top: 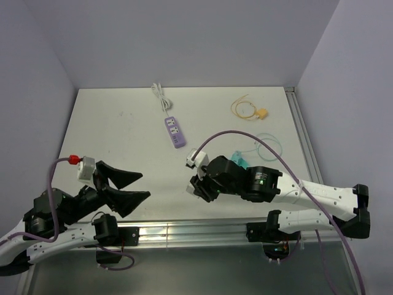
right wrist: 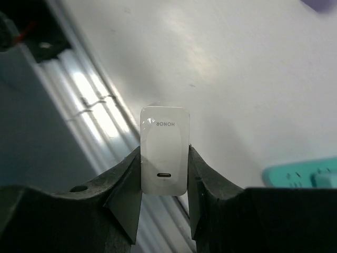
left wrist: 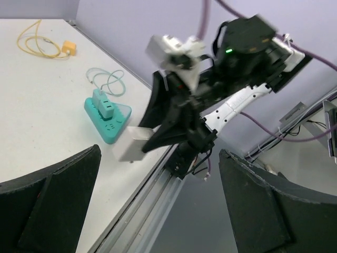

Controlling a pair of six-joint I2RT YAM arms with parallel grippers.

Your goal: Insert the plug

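We see the left claw spread wide and empty over the near-left of the white tabletop, while the right claw pinches a white rectangular charger block by its sides. The small yellow-tan blocky plug lies, apparently flat, at the tabletop's far right, well apart from both claws and the purple power strip.

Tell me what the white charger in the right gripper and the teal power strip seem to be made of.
The white charger looks like glossy moulded plastic, judging by its sheen and its smooth, rounded edges. The teal power strip is probably matte plastic: it has a uniform colour and shows no glare.
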